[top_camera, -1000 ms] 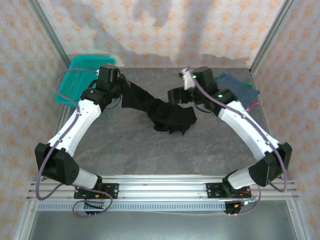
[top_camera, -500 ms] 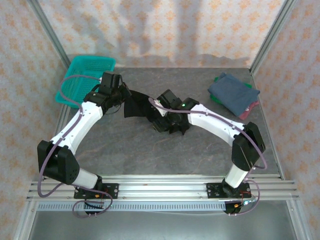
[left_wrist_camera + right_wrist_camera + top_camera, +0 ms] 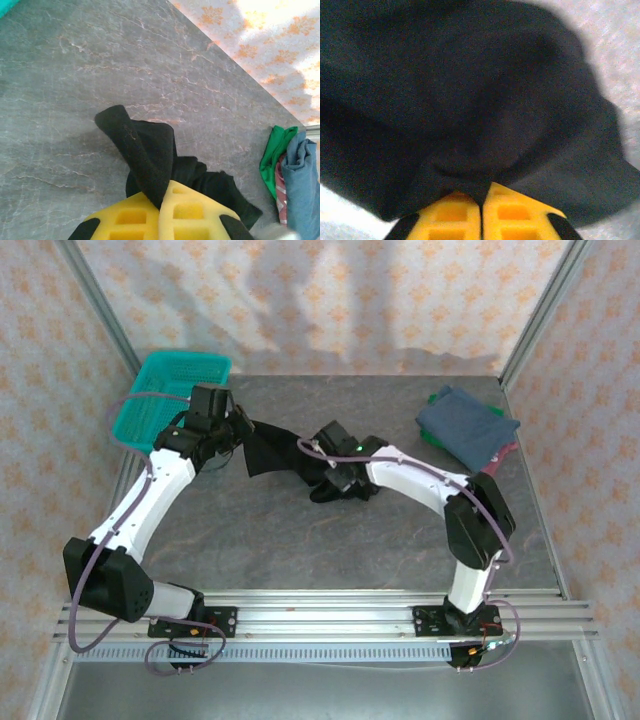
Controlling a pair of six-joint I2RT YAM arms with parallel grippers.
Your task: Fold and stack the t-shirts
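A grey marbled table point(image 3: 300, 550) stood inside walls point(image 3: 330, 300) papered in a pale orange floral print. Beyond the left end of the black t-shirt point(image 3: 275, 445), toward the back wall, sat the teal mesh basket point(image 3: 170, 390), apart from the cloth.

The left gripper point(image 3: 243, 432) was clamped on the shirt's left end. From its wrist view, a ridge of black cloth point(image 3: 145, 150) was pinched at the left gripper point(image 3: 161, 205) between its yellow pads and ran down onto the table. That hold probably anchored one end so the garment could be drawn out.

The black t-shirt lay as a twisted band across the middle of the table, bunched thicker toward its right end and not yet spread flat. The right gripper point(image 3: 335, 480) pressed into that bunched end. Its jaws were closed on a fold of the fabric point(image 3: 445, 85), likely to pull against the left arm and open the shirt up.

Well to the right of the black t-shirt lay the folded stack. The slate-blue shirt point(image 3: 468, 423) was on top, with green point(image 3: 437, 398) and maroon point(image 3: 505, 453) edges showing beneath, presumably awaiting the black one.
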